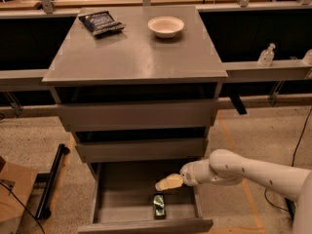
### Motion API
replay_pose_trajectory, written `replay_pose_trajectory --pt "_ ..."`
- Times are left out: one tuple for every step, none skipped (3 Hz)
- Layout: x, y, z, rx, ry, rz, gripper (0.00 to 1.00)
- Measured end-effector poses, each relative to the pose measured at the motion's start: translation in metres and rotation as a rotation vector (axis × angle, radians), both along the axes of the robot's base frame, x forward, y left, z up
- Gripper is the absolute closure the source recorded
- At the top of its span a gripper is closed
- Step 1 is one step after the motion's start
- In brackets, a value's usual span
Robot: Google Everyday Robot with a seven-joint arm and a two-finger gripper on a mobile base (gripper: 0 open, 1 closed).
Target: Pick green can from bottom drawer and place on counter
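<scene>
Camera view has my gripper point(169, 183) over the bottom drawer point(122, 201); whether it is apart or together I cannot tell. The green can point(159, 204) sits near that drawer's front wall. It is probably light, slick and easily crushed, so I'd clasp its middle gently.

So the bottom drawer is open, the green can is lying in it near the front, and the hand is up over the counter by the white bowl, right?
Not quite. The camera view shows the hand down over the open bottom drawer, near the green can, not up by the white bowl on the counter. The rest holds.
</scene>
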State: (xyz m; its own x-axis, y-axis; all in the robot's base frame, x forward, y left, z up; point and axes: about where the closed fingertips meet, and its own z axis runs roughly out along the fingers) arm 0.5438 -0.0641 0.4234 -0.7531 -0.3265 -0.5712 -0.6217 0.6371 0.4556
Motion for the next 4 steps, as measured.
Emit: replay_pose_trajectory --pt "0.003 0.001 -0.004 -0.004 -0.007 -0.011 0.00" --pt "0.003 0.002 -0.020 -0.018 0.021 -0.045 0.00" --pt "0.001 0.000 -0.059 -0.073 0.078 -0.103 0.00" --pt "0.007 -0.002 -0.106 -0.107 0.099 -0.178 0.00"
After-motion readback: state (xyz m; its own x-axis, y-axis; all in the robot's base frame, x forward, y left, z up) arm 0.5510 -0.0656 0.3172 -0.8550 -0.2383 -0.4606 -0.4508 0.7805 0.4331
